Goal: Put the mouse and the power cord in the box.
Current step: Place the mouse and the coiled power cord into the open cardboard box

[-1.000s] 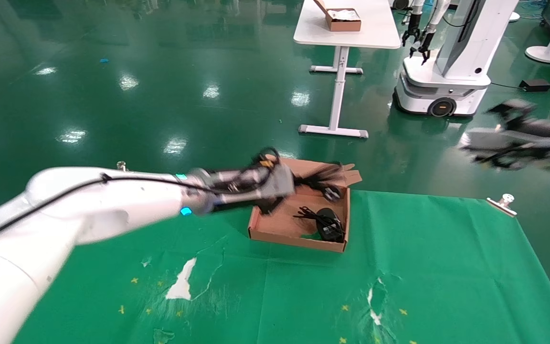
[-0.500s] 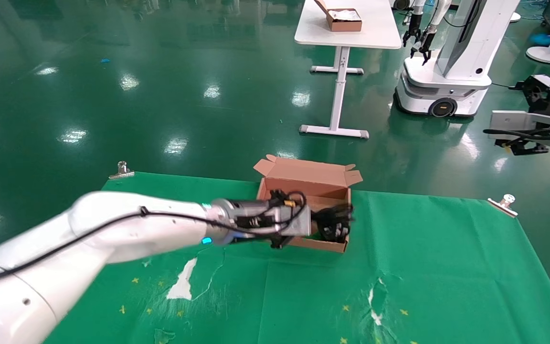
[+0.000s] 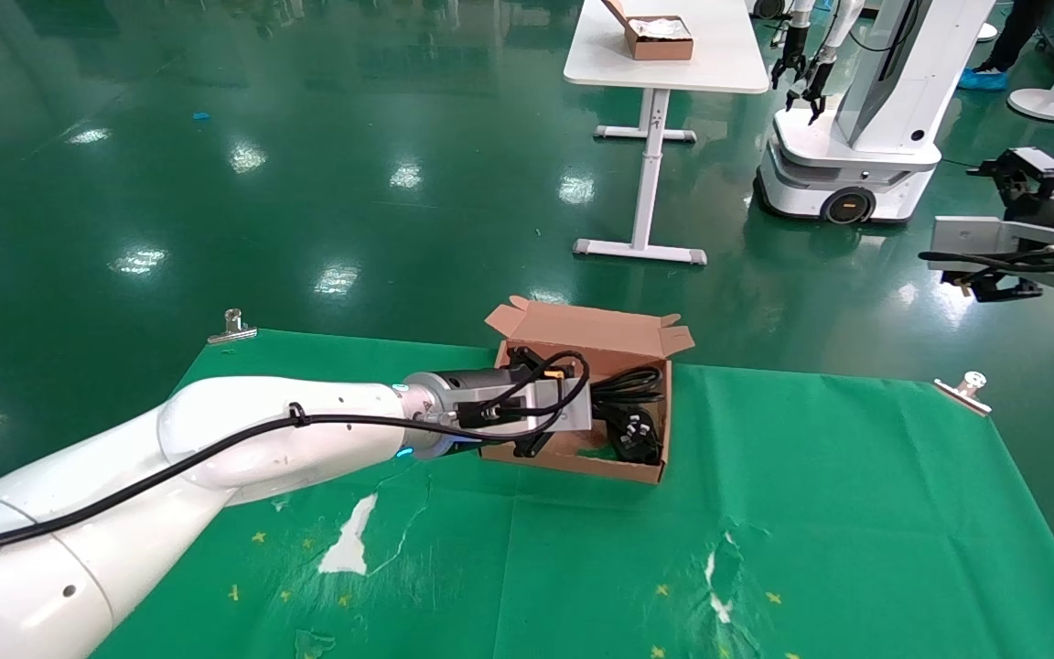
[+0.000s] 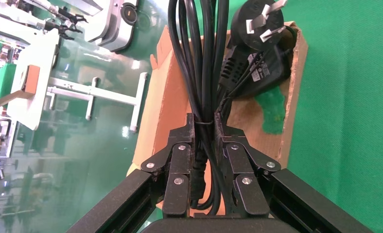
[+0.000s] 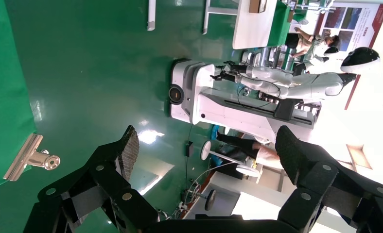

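The box stands open at the green cloth's far edge, lid flaps up. My left gripper reaches into it from the left, shut on the power cord. In the left wrist view the gripper pinches the cord's bundled loops, which run across the box's floor to the pronged plug at the far wall. The mouse lies under the plug, mostly covered. My right gripper hangs raised off the right, open and empty.
A green cloth with torn patches covers the table, held by metal clips. Beyond it stand a white table bearing a small brown box and another white robot.
My left gripper carried the cord from above the lid down into the box, and the cord now lies along the box's right side. The right arm swung up and came to rest.
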